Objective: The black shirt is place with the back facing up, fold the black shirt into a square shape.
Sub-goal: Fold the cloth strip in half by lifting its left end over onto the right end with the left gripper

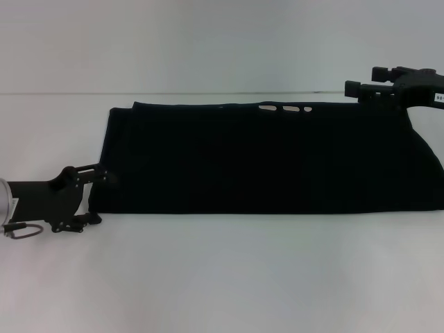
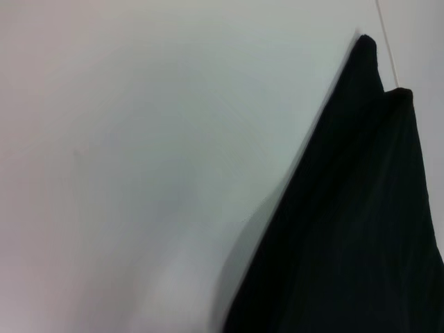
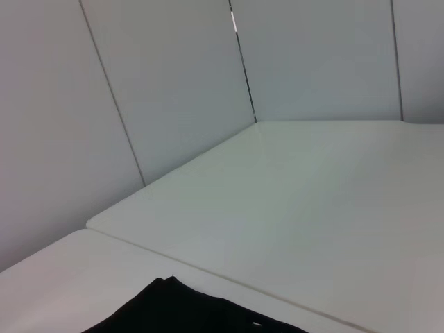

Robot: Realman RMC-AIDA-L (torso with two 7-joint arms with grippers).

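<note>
The black shirt [image 1: 270,159] lies flat on the white table as a long folded band running left to right, with bits of white lettering [image 1: 284,108] peeking out at its far edge. My left gripper [image 1: 102,198] sits at the band's near left corner, open, its fingers [image 1: 104,175] straddling the edge of the cloth. My right gripper [image 1: 362,80] hovers open above the far right corner, holding nothing. The left wrist view shows the shirt's [image 2: 354,229] edge and a pointed corner. The right wrist view catches only a corner of the shirt [image 3: 187,309].
The white table [image 1: 222,277] extends in front of the shirt and to its left. A pale panelled wall [image 3: 173,90] stands behind the table. The shirt's right end reaches the edge of the head view.
</note>
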